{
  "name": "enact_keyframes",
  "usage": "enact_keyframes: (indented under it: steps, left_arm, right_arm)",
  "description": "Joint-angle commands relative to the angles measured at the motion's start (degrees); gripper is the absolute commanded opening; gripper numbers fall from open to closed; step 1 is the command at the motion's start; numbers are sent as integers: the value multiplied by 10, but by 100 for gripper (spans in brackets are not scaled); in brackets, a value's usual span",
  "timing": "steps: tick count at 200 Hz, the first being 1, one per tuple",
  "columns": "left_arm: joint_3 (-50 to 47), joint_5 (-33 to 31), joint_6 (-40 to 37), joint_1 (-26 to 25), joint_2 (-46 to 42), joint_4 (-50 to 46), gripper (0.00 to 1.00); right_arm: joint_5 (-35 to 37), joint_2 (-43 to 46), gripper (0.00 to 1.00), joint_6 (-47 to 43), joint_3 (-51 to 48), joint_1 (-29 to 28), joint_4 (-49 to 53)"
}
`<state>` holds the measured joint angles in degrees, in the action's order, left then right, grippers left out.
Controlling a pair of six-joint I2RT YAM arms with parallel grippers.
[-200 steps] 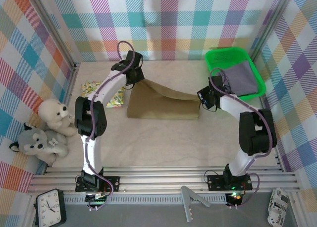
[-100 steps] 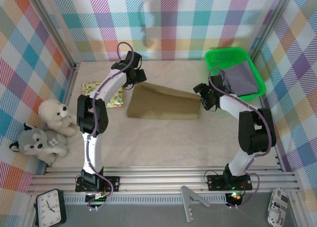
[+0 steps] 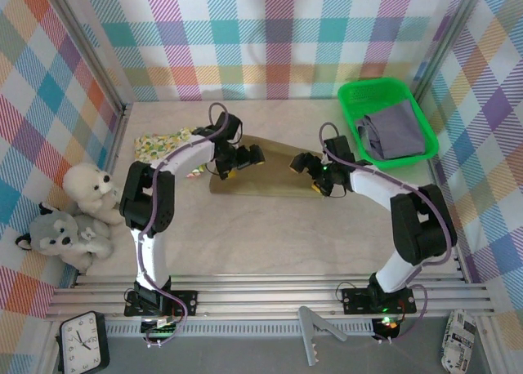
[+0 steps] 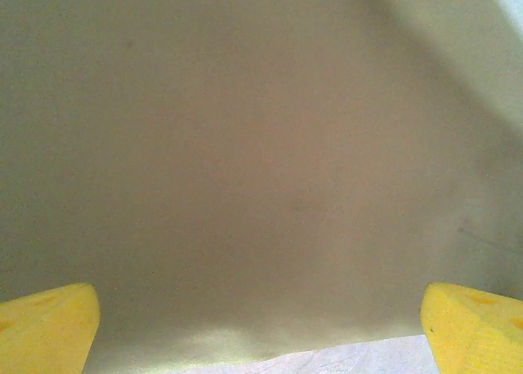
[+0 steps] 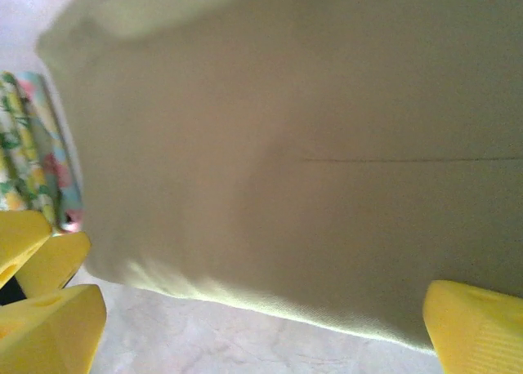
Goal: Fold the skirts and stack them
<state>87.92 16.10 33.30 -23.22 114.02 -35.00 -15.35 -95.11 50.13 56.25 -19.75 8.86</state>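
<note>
Smooth olive skirt [image 3: 270, 182] lies flat on the marbled worktop [image 3: 270, 235]; left tool [image 3: 243, 160] and right tool [image 3: 309, 168] spread above.

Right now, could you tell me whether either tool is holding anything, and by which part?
Nothing is held. The left tool and the right tool both stand open over the olive skirt, with no cloth caught in either.

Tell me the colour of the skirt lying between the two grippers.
Plain olive-khaki skirt, no print; shows best in the right wrist view.
</note>
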Motion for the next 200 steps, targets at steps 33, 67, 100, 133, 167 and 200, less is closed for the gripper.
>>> enact_keyframes:
  steps: [33,67,100,133,167,200]
  left_arm:
    - [-171,12,51,4,-57,49,100]
    - [-141,27,40,1,-80,19,100]
    - [-101,45,68,-11,-94,37,100]
    - [-93,51,114,-11,-52,76,100]
    - [-139,-86,132,0,-44,21,100]
    - [-199,-97,126,23,-28,27,100]
  right_arm:
    - [-42,4,99,-39,-52,-4,30]
    - [-77,18,99,-55,-13,-8,36]
    - [-90,10,99,-25,18,-36,-6]
    - [-115,-47,99,33,13,-44,-82]
    - [18,-50,99,28,10,-33,42]
    - [34,-27,99,-8,-9,-13,80]
